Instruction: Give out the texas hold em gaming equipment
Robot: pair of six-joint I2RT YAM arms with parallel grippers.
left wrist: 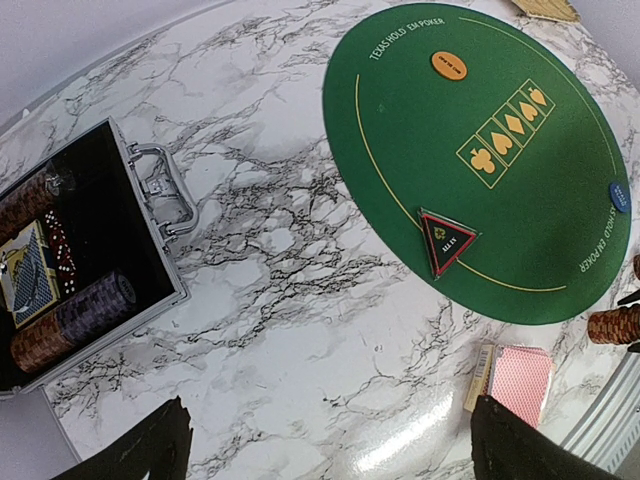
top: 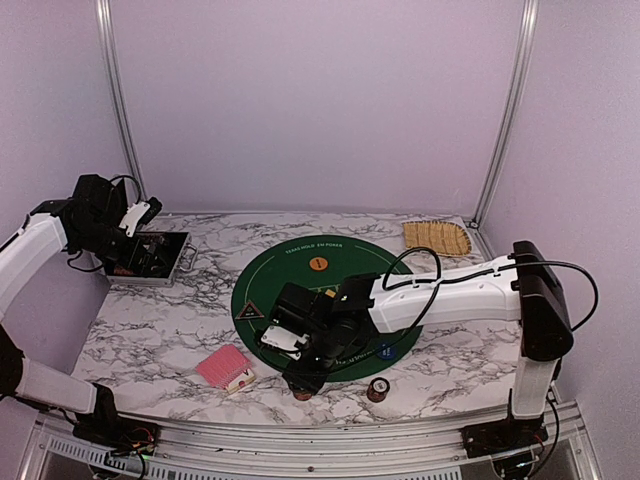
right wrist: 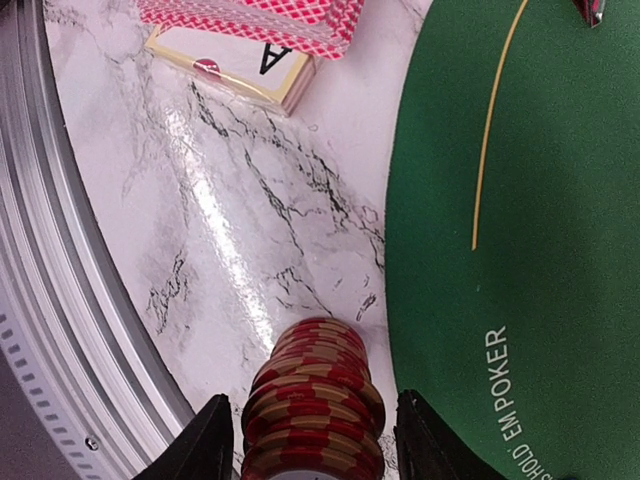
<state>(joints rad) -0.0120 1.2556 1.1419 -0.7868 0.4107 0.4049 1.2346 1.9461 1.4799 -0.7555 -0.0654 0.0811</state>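
Top view: my right gripper [top: 303,372] stands over the red chip stack [top: 302,392], which sits on the marble just beside the near rim of the green mat [top: 270,280]. My left gripper [top: 140,218] hangs above the open case [top: 150,258]. Left wrist view: the left fingers [left wrist: 140,450] are spread wide and hold nothing. Right wrist view: the right fingers [right wrist: 215,440] bracket the red chip stack with a sliver of marble visible each side, so I judge they are not pinching. The discs are probably rigid, smooth and loose, so they may shear. I should grip squarely across the rim, low down.
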